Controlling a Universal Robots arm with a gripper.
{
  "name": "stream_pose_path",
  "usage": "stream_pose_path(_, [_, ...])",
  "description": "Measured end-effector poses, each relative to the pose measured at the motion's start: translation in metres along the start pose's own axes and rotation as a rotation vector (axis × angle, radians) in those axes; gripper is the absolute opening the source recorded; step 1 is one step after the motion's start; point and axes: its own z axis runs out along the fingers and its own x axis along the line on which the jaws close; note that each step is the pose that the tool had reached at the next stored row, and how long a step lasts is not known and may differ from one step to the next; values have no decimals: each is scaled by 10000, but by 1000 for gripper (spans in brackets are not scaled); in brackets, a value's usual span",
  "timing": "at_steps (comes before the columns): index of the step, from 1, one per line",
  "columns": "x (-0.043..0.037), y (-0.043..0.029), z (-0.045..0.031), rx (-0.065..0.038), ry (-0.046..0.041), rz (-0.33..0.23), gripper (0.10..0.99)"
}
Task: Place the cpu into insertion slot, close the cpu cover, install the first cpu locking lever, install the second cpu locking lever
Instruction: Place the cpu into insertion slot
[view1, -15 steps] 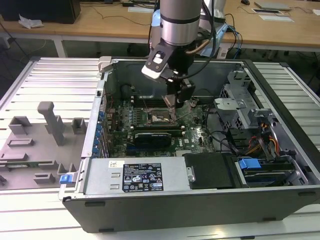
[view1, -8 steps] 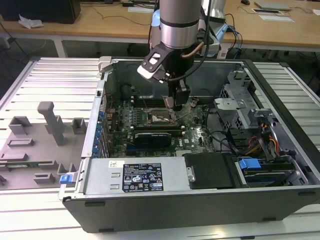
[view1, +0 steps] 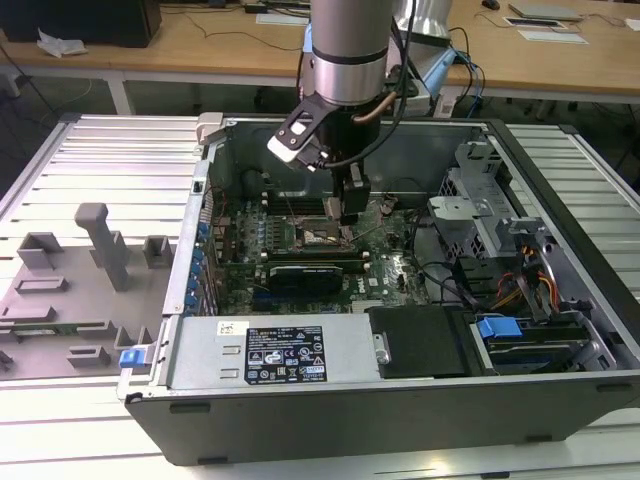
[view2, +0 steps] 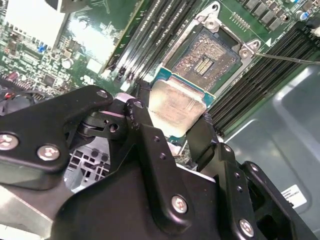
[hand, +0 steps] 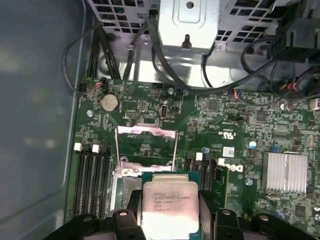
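My gripper (view2: 172, 114) is shut on the cpu (view2: 176, 106), a flat square chip with a pale metal top, held by two opposite edges between the black fingers (view2: 142, 125). The chip hangs a little above the motherboard, just short of the insertion slot (view2: 206, 61), whose glinting contact field lies bare. In the first wrist view the cpu (hand: 170, 202) covers part of the insertion slot (hand: 125, 184), and the cpu cover (hand: 147, 132) stands swung open beyond it. In the exterior view the gripper (view1: 349, 214) reaches down into the case over the insertion slot (view1: 318, 236).
Long black memory slots (view2: 150, 40) flank the socket on both sides. A thin locking lever (view2: 287, 58) sticks out beside the socket. The case wall (hand: 35, 115), a drive cage (view1: 475, 205), cables (hand: 165, 65) and a power supply (view1: 270, 350) surround the motherboard.
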Motion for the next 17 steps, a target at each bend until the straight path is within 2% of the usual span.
stream_pose_path(5, [50,-75,54,-89,-20,17,541])
stream_pose_path(10, [61,-140,119,-135,-31,48,541])
stream_pose_path(12, [63,-170,183,-151,-40,110,541])
stream_pose_path(15, [63,-177,255,-151,-82,247,541])
stream_pose_path(17, [67,-178,267,-150,-93,296,541])
